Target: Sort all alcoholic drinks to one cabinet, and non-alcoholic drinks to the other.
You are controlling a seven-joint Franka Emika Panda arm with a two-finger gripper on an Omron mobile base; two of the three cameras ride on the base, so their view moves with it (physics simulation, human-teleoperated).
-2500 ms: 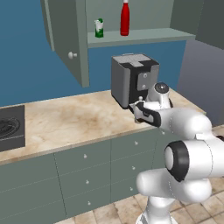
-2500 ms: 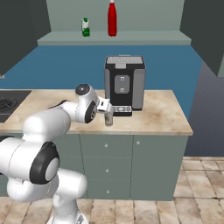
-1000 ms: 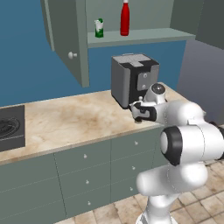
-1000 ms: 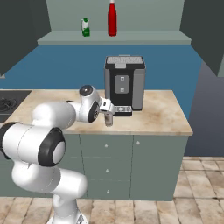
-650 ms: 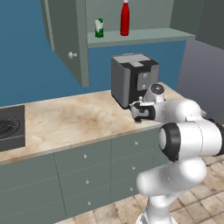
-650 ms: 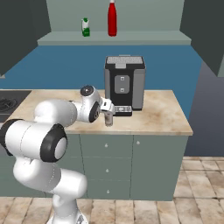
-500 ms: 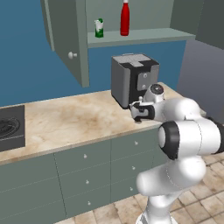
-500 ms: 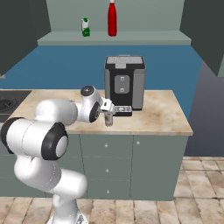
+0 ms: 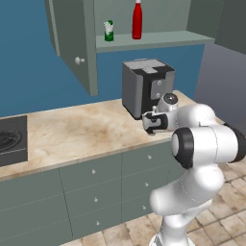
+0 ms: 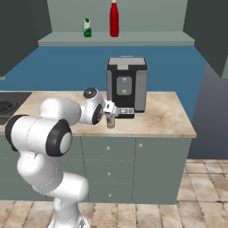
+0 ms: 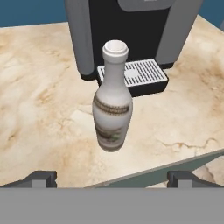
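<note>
My gripper [image 11: 112,177] stands wide open, nothing held; fingertips [image 11: 41,177] sit apart at the bottom of the hand view, w/ the pale grey-beige bottle [image 11: 112,98] upright between and ahead of them, not touching. Bottle stands on the marble counter [image 11: 39,100] near its front edge, just in front of the coffee machine [image 11: 127,30] drip tray. In the right base view the gripper [image 10: 110,112] hangs low over the counter beside the machine [image 10: 126,82], bottle [image 10: 111,121] just under it. Wall cabinet [image 9: 72,38] door open; on its shelf [image 9: 153,39] the red bottle [image 9: 137,19] and the green-and-white carton [image 9: 109,31] stand upright, near each other, not touching. Stovetop [image 9: 10,139] at counter's far left.
</note>
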